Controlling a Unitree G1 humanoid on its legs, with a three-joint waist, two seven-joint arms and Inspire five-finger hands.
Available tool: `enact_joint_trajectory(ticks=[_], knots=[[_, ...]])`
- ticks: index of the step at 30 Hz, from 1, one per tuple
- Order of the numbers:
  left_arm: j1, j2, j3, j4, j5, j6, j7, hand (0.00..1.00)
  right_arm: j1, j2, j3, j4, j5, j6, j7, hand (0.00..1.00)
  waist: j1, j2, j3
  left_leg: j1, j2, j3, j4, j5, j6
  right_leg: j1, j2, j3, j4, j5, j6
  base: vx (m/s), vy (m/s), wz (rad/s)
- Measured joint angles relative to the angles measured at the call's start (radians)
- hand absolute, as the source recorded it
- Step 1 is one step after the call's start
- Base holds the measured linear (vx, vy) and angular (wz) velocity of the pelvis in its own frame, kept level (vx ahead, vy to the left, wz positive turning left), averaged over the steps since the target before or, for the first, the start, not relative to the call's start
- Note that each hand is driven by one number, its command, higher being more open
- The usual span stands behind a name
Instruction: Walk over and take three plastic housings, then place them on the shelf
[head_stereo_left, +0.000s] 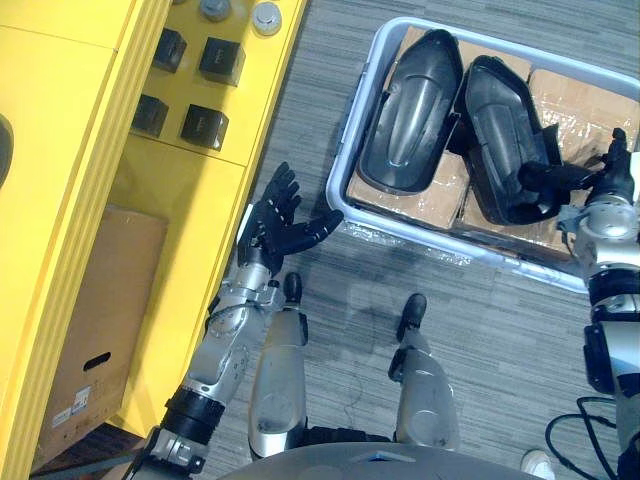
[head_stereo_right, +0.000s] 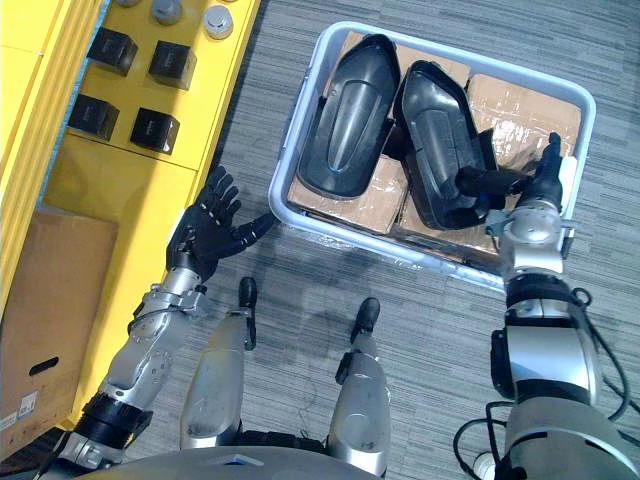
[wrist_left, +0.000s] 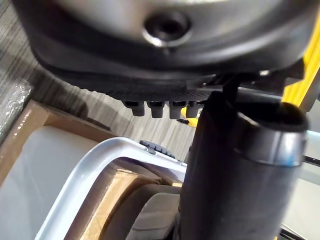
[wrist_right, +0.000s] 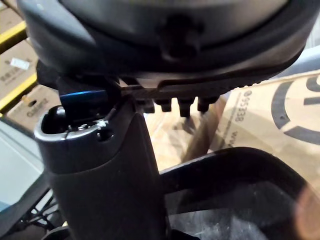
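A yellow shelf (head_stereo_left: 60, 150) fills the left of the frame, with small black blocks (head_stereo_left: 221, 60) on it at upper left. Just beside it, left of centre, the left hand (head_stereo_left: 280, 228) hangs with fingers spread, near the corner of a pale bin (head_stereo_left: 354, 130). Two black plastic housings lie side by side in the bin at upper right, on cardboard (head_stereo_left: 570, 100): the left housing (head_stereo_left: 410, 110) and the right housing (head_stereo_left: 500, 130). The right hand (head_stereo_left: 608, 180) has straight fingers, and its thumb reaches across the right housing's near end.

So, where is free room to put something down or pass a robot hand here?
Free: the grey carpet between the yellow shelf and the white plastic tub; the brown cardboard between the right black plastic housing and the tub's far right rim. Crowded: the left housing lies close beside it, and four black boxes fill the shelf's far end.
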Motion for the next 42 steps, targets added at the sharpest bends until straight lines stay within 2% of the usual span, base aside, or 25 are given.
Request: enact_joint_trajectory(ticks=[4, 6, 10, 16, 19, 22, 25, 28, 30, 31, 33, 35, 37, 42], knots=[[0.001, 0.004, 0.001, 0.008, -0.002, -0.006, 0.001, 1.00, -0.010, -0.034, 0.003, 0.036, -0.086, 0.027, 0.022, 0.00, 0.001, 0.000, 0.000, 0.001, 0.000, -0.009, -0.017, 0.014, -0.004, -0.006, 0.000, -0.023, 0.013, -0.017, -0.021, -0.06, -0.029, 0.05], [0.003, 0.004, 0.000, 0.017, -0.002, -0.006, 0.001, 1.00, -0.026, -0.040, 0.007, 0.046, -0.130, 0.067, 0.030, 0.00, -0.003, 0.000, 0.000, 0.006, 0.000, -0.012, -0.038, 0.037, -0.007, -0.012, 0.000, -0.027, 0.022, -0.023, -0.022, -0.04, -0.047, 0.05], [0.005, 0.004, -0.002, 0.016, -0.001, -0.006, 0.000, 1.00, -0.028, -0.040, 0.014, 0.051, -0.203, 0.108, -0.007, 0.00, -0.003, 0.000, 0.000, 0.020, 0.002, -0.015, -0.070, 0.061, -0.011, -0.015, 0.002, -0.030, 0.032, -0.026, -0.026, -0.02, -0.034, 0.03], [0.048, 0.006, 0.000, -0.005, -0.001, -0.006, 0.002, 1.00, -0.027, 0.009, -0.009, 0.043, -0.202, 0.140, -0.113, 0.00, -0.003, 0.000, 0.000, 0.084, 0.004, -0.003, -0.121, 0.080, -0.015, 0.021, 0.003, -0.027, 0.033, -0.035, -0.038, 0.01, -0.011, -0.01], [0.080, 0.010, 0.000, -0.071, 0.000, -0.006, 0.001, 1.00, -0.026, 0.014, -0.009, 0.034, -0.202, 0.176, -0.197, 0.00, 0.003, -0.001, 0.001, 0.099, 0.004, -0.002, -0.157, 0.104, -0.018, 0.022, 0.003, -0.030, 0.032, -0.039, -0.041, -0.01, -0.018, 0.03], [0.107, 0.038, 0.002, -0.111, -0.001, -0.006, 0.000, 1.00, -0.021, 0.014, -0.021, 0.006, -0.205, 0.183, -0.284, 0.00, 0.002, -0.004, 0.002, 0.141, 0.004, 0.004, -0.216, 0.132, -0.022, 0.037, 0.003, -0.029, 0.029, -0.035, -0.035, 0.00, -0.038, 0.00], [0.150, 0.044, 0.022, -0.162, -0.001, -0.006, -0.008, 1.00, 0.040, 0.014, -0.042, -0.121, -0.204, 0.171, -0.376, 0.00, -0.006, -0.011, 0.003, 0.194, 0.006, 0.015, -0.267, 0.153, -0.024, 0.067, 0.005, -0.027, 0.014, -0.033, -0.026, 0.02, -0.031, -0.04], [0.166, 0.044, 0.044, -0.189, -0.001, -0.006, -0.029, 1.00, 0.119, 0.014, -0.063, -0.256, -0.237, 0.112, -0.437, 0.00, -0.013, -0.021, -0.001, 0.253, 0.012, 0.030, -0.311, 0.162, -0.028, 0.108, 0.012, -0.025, -0.007, -0.032, -0.022, 0.03, -0.030, -0.08], [0.168, 0.044, 0.058, -0.198, -0.002, -0.003, -0.050, 1.00, 0.192, 0.034, -0.073, -0.373, -0.294, 0.048, -0.474, 0.00, -0.025, -0.041, -0.019, 0.288, 0.015, 0.037, -0.351, 0.171, -0.027, 0.126, 0.016, -0.025, -0.016, -0.036, -0.018, 0.03, -0.029, -0.07], [0.169, 0.044, 0.058, -0.200, -0.002, -0.001, -0.051, 1.00, 0.210, 0.052, -0.084, -0.405, -0.309, 0.039, -0.483, 0.00, -0.027, -0.049, -0.030, 0.295, 0.017, 0.042, -0.360, 0.175, -0.032, 0.128, 0.018, -0.023, -0.022, -0.036, -0.017, 0.05, -0.028, -0.09], [0.167, 0.036, 0.055, -0.204, -0.022, 0.034, -0.074, 1.00, 0.301, 0.136, -0.110, -0.530, -0.350, 0.009, -0.513, 0.00, -0.040, -0.077, -0.079, 0.335, 0.020, 0.051, -0.392, 0.181, -0.033, 0.158, 0.023, -0.022, -0.042, -0.036, -0.017, 0.10, -0.029, -0.07], [0.170, 0.025, 0.052, -0.205, -0.065, 0.069, -0.091, 1.00, 0.365, 0.183, -0.110, -0.610, -0.394, -0.002, -0.521, 0.00, -0.046, -0.086, -0.113, 0.366, 0.020, 0.057, -0.415, 0.183, -0.035, 0.180, 0.022, -0.027, -0.047, -0.039, -0.013, 0.09, -0.017, -0.01], [0.183, -0.001, 0.041, -0.223, -0.120, 0.110, -0.113, 1.00, 0.444, 0.232, -0.109, -0.712, -0.447, -0.022, -0.523, 0.00, -0.052, -0.090, -0.166, 0.395, 0.019, 0.069, -0.445, 0.185, -0.037, 0.188, 0.022, -0.039, -0.048, -0.040, -0.011, 0.10, -0.006, -0.07], [0.172, -0.057, -0.025, -0.220, -0.332, 0.220, -0.132, 1.00, 0.538, 0.326, -0.098, -0.841, -0.532, -0.083, -0.552, 0.00, -0.062, -0.090, -0.242, 0.442, 0.014, 0.091, -0.476, 0.188, -0.038, 0.214, 0.016, -0.047, -0.053, -0.047, -0.001, 0.05, -0.001, -0.07]])
